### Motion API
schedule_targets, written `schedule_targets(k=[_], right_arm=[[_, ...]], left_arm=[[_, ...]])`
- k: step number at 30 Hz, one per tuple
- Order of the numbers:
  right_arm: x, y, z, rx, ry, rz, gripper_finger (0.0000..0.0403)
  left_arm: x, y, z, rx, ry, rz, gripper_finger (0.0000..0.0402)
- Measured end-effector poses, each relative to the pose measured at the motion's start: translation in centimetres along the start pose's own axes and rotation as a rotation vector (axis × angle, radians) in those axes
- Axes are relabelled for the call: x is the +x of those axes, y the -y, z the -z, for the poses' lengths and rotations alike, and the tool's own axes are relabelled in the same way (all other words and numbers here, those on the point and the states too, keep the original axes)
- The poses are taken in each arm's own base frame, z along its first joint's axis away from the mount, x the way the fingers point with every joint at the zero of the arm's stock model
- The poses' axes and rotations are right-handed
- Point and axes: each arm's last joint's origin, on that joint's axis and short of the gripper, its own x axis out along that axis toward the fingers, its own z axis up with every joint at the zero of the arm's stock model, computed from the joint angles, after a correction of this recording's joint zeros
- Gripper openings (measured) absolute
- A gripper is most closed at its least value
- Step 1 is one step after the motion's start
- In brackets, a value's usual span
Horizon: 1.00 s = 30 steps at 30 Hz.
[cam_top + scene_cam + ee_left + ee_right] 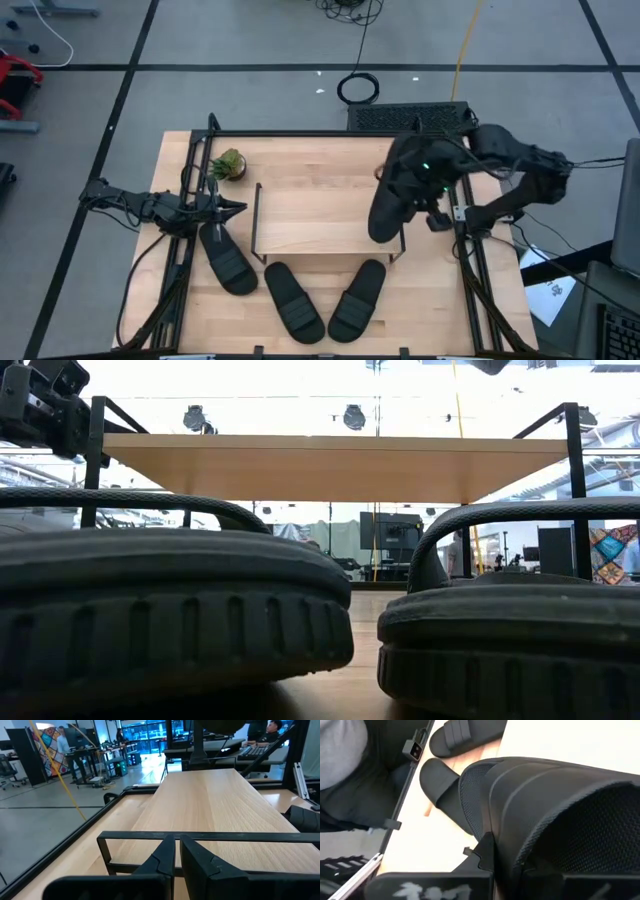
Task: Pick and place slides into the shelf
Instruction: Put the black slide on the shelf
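Right pincer (437, 213) gripping slide (390, 205), fingertips hidden, above shelf (320, 215)

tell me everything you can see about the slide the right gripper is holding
The held slide is a black open-toe sandal with an oval sole and a wide ribbed strap, rubbery-looking, with a fine textured footbed seen in the right wrist view. The right gripper is shut on it. It hangs over the right end of the shelf, lying roughly front to back across that end; whether it touches the board cannot be told. Two matching slides lie on the table in front of the shelf, and a third off its left end.
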Motion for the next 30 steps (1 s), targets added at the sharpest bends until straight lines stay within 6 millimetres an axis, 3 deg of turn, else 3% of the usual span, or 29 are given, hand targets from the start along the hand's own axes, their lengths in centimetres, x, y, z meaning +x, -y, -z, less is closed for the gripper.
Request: schedule_targets(k=[11,22,30], right_arm=[[1.7,5.7,-1.6,0.118,0.021,-0.295,0.0002],[6.7,10.2,-2.8,0.309,-0.051,-0.437,0.0002],[9.7,11.6,-2.9,0.385,-0.13,-0.46,0.0005]], left_arm=[[0.0,0.0,0.3,0.018,-0.033,0.001,0.0031],[0.0,0.0,0.5,0.023,-0.044,0.001,0.0031],[0.0,0.0,0.5,0.022,-0.045,0.001,0.0031]])
